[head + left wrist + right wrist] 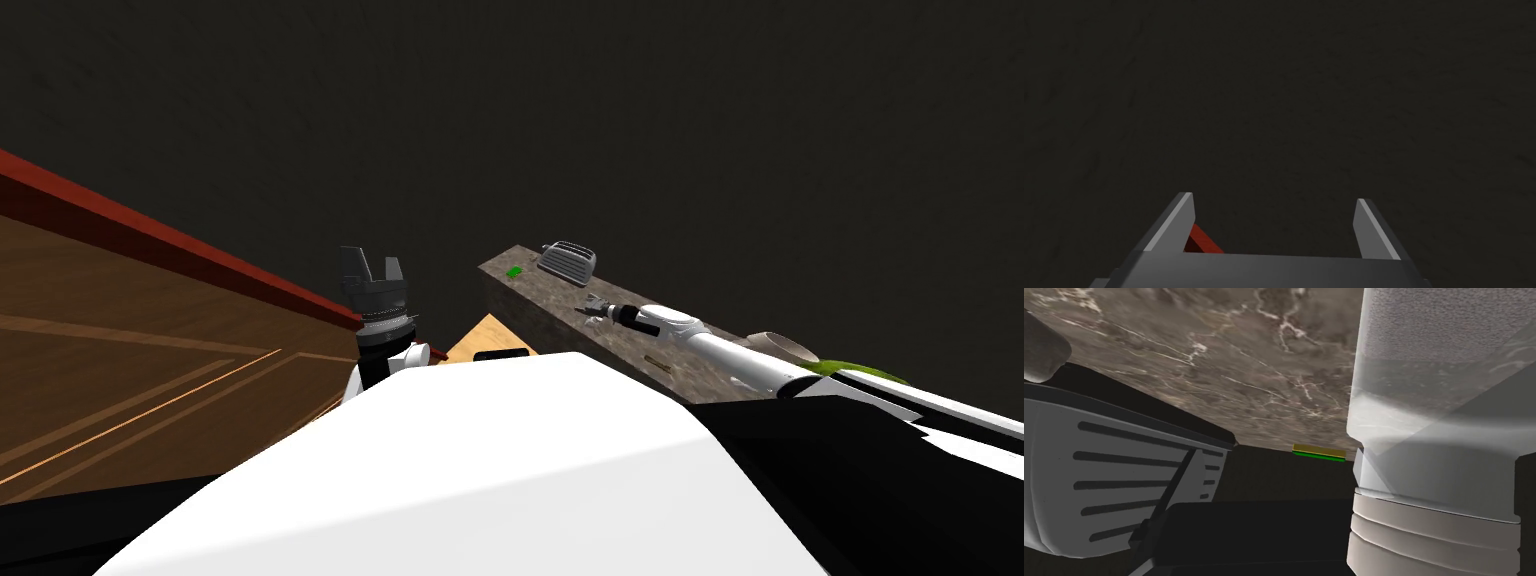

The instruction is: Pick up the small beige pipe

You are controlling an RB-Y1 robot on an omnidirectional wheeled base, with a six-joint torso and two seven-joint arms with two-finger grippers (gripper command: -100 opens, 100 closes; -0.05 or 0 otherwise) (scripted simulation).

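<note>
- On the marble counter (530, 297), the small beige pipe (655, 362) lies at five o'clock from my right gripper (597, 310); its grip I cannot tell.
- A translucent jar (1434, 438) holds a grainy fill.
- My left gripper (372, 262) gapes wide, empty.

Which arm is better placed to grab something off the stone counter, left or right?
Right. The right gripper is over the marbled counter near the toaster; the left gripper stands raised and open, off to its side.

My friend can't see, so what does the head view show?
The right tool is out over a brown marbled counter, near a grey toaster. The left tool is raised and open, beside a wooden cabinet.
</note>
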